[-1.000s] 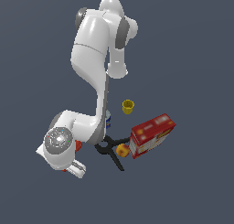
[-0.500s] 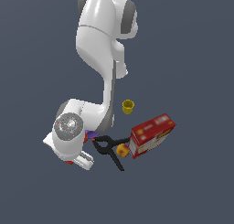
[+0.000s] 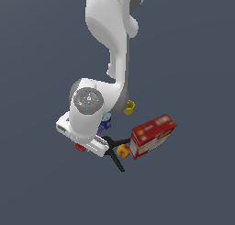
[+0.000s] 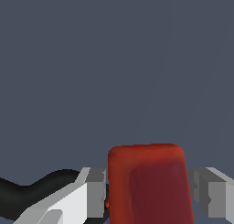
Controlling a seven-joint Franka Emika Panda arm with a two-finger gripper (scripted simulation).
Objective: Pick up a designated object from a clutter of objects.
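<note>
The red object sits between my gripper's two grey fingers [image 4: 96, 195] in the wrist view, and both pads lie against its sides. My gripper [image 4: 148, 198] is shut on it. In the exterior view the white hand [image 3: 85, 139] covers the gripper, and only a small red piece of the object [image 3: 80, 147] shows at the hand's edge. The rest of the clutter lies just to the exterior view's right of the hand.
A black clamp [image 3: 114, 153] lies beside the hand and also shows in the wrist view [image 4: 36, 191]. An orange-yellow fruit [image 3: 122, 150] touches the red box [image 3: 153, 136]. A yellow cup [image 3: 130, 107], a blue can [image 3: 106, 120] and a purple cup sliver [image 3: 99, 131] peek out by the arm.
The wrist and hand look larger and have shifted up and to the right in the exterior view, covering less of the blue can. The clutter has not moved.
</note>
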